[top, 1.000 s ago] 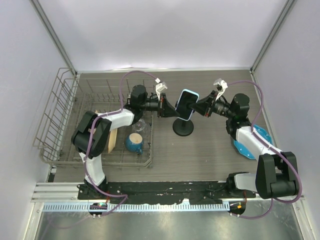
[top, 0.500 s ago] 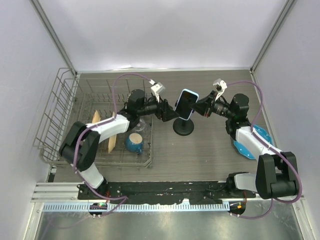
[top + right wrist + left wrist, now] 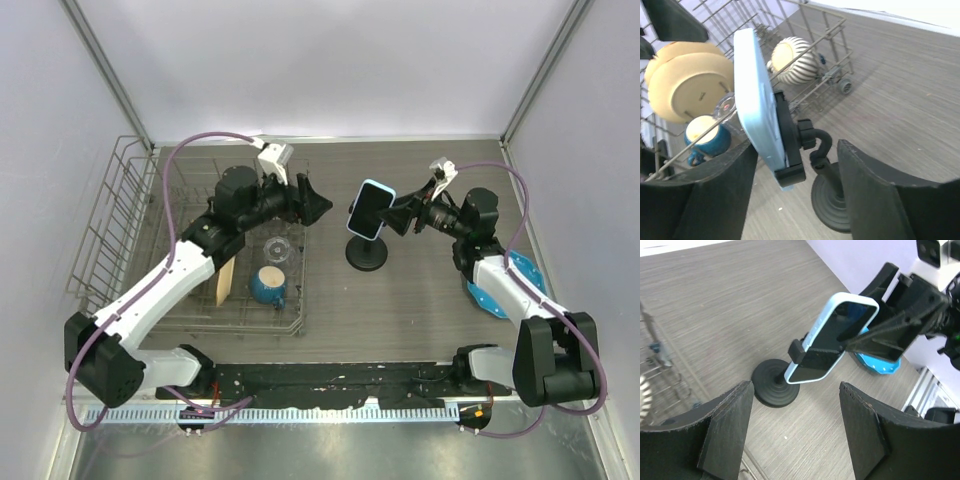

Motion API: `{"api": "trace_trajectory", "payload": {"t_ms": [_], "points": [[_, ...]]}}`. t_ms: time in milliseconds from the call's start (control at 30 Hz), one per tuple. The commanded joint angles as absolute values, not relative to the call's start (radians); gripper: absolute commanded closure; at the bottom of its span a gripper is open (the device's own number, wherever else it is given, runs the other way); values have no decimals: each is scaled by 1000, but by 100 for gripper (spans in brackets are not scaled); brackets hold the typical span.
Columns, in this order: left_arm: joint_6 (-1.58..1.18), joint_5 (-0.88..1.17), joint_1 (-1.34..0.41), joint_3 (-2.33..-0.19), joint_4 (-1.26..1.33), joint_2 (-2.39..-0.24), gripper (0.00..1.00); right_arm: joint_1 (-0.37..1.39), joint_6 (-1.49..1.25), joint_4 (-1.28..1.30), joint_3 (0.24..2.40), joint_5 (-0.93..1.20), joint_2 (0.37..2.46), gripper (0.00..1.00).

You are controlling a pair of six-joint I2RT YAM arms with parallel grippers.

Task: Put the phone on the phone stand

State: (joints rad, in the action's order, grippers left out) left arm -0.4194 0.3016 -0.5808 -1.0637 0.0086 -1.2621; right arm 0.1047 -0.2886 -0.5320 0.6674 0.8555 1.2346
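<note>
Black-fingered, the right gripper (image 3: 396, 216) is spread wide, holding nothing, a finger on either side of the light-blue-cased, black-screened phone (image 3: 371, 209), which sits tilted in the clamp of the black disc-based phone stand (image 3: 367, 256). The left gripper (image 3: 318, 204), also spread and empty, hangs well apart.

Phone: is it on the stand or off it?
On. The phone sits tilted in the clamp of the stand, off the table; the left gripper is open and clear of it, the right gripper open around it.
</note>
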Motion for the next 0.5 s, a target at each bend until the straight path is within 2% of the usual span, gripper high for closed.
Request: {"api": "trace_trajectory", "payload": {"t_ms": [0, 33, 133, 267, 467], "points": [[-425, 183, -583, -1190, -259, -1232, 27, 106, -298, -483, 672, 744, 1154, 25], [-429, 184, -583, -1190, -256, -1230, 25, 104, -308, -477, 666, 726, 1138, 22], [-433, 151, -610, -1212, -262, -1244, 18, 106, -322, -428, 666, 646, 1079, 19], [-341, -36, -757, -1319, -333, -1310, 0, 104, -365, -335, 666, 560, 971, 17], [-212, -193, -862, -1482, -396, -1475, 0, 104, -391, -296, 640, 421, 784, 16]]}}
